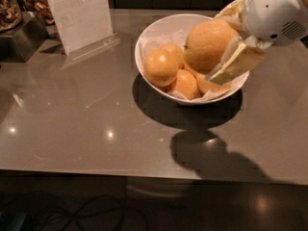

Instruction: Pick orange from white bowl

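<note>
The white bowl (154, 35) stands on the grey counter at upper centre, lined with crinkled white paper. Several smaller oranges lie in it, among them one at the left (160, 67) and one at the front (184, 84). My gripper (219, 49) comes in from the upper right and is shut on the orange (208, 44), the largest one, holding it raised above the others in the bowl. One finger (235, 64) crosses the orange's right side; the other is at its far top edge.
A clear acrylic sign holder (82, 16) stands at the back left. A container of nuts (8, 8) sits on a dark stand at the far left. The counter's front edge runs along the bottom, with cables on the floor below.
</note>
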You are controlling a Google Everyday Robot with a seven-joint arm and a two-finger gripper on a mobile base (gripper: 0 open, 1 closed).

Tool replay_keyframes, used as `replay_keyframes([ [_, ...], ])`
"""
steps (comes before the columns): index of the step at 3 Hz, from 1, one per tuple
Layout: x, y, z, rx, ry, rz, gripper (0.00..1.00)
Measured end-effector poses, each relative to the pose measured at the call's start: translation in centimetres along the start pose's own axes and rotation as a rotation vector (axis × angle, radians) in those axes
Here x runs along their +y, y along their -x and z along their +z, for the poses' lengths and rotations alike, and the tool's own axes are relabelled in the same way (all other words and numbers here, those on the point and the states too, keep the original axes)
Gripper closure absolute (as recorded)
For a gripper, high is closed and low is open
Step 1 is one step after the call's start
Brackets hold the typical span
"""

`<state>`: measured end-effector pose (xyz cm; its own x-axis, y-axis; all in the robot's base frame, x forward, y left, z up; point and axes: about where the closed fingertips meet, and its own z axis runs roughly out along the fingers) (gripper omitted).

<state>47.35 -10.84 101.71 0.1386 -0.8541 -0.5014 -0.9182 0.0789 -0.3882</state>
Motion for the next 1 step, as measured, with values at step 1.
replay_keyframes([
  [1, 2.03, 0.01, -2.21, -0.003, -0.046, 0.015, 1.0],
])
